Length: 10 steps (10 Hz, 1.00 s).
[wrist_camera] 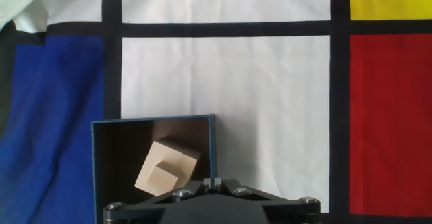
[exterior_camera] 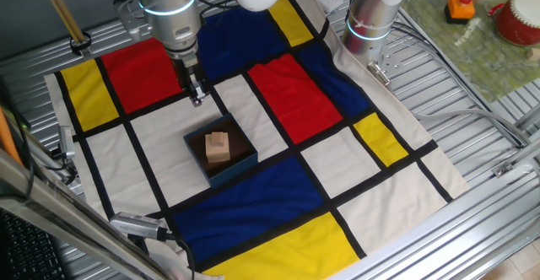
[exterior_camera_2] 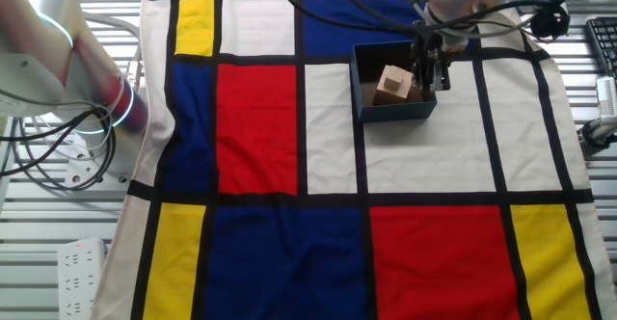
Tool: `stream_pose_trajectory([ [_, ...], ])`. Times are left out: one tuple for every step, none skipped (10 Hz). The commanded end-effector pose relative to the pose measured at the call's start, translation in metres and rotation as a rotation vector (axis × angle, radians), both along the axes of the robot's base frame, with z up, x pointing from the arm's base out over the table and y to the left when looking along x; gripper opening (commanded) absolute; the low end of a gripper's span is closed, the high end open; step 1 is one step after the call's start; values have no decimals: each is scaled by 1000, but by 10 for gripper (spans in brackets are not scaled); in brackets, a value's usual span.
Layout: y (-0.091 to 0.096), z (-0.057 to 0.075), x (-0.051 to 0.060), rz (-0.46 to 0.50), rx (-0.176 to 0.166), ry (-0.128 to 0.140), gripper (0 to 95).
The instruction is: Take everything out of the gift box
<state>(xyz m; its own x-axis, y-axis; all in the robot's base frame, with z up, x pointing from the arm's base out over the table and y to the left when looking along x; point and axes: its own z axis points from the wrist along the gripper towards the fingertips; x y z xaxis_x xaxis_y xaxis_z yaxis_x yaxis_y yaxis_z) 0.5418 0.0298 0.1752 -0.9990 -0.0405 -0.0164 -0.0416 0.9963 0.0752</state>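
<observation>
The gift box [exterior_camera: 240, 164] is dark blue outside and brown inside, and sits on a white square of the patterned cloth. It also shows in the other fixed view [exterior_camera_2: 395, 111] and in the hand view [wrist_camera: 211, 143]. A light-tan wooden block [exterior_camera: 218, 147] lies tilted inside it, also seen in the other fixed view [exterior_camera_2: 390, 84] and the hand view [wrist_camera: 165, 166]. My gripper [exterior_camera: 197, 99] hangs above the cloth beside the box; in the other fixed view [exterior_camera_2: 430, 77] it is over the box's edge. In the hand view [wrist_camera: 212, 181] its fingertips are together, with nothing between them.
The patterned cloth [exterior_camera: 304, 103] covers the slatted metal table. A second arm's base [exterior_camera: 371, 18] stands at the far corner. An orange toy [exterior_camera: 461, 7] and a red drum [exterior_camera: 516, 18] sit on a side mat. A power strip [exterior_camera_2: 82, 262] lies off the cloth.
</observation>
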Motion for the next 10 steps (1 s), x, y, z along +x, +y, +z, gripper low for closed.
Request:
stream_pose_trajectory([
  [0, 0, 2, 2, -2, 8, 0],
  [0, 0, 2, 3, -6, 12, 0],
  [0, 0, 2, 3, -6, 11, 0],
  [0, 0, 2, 4, -8, 12, 0],
  [0, 0, 2, 6, -8, 12, 0],
  [0, 0, 2, 8, -7, 11, 0],
  [0, 0, 2, 7, -7, 12, 0],
  [0, 0, 2, 6, -8, 12, 0],
  [1, -1, 5, 7, -7, 11, 0],
  [5, -1, 14, 7, -6, 10, 0],
])
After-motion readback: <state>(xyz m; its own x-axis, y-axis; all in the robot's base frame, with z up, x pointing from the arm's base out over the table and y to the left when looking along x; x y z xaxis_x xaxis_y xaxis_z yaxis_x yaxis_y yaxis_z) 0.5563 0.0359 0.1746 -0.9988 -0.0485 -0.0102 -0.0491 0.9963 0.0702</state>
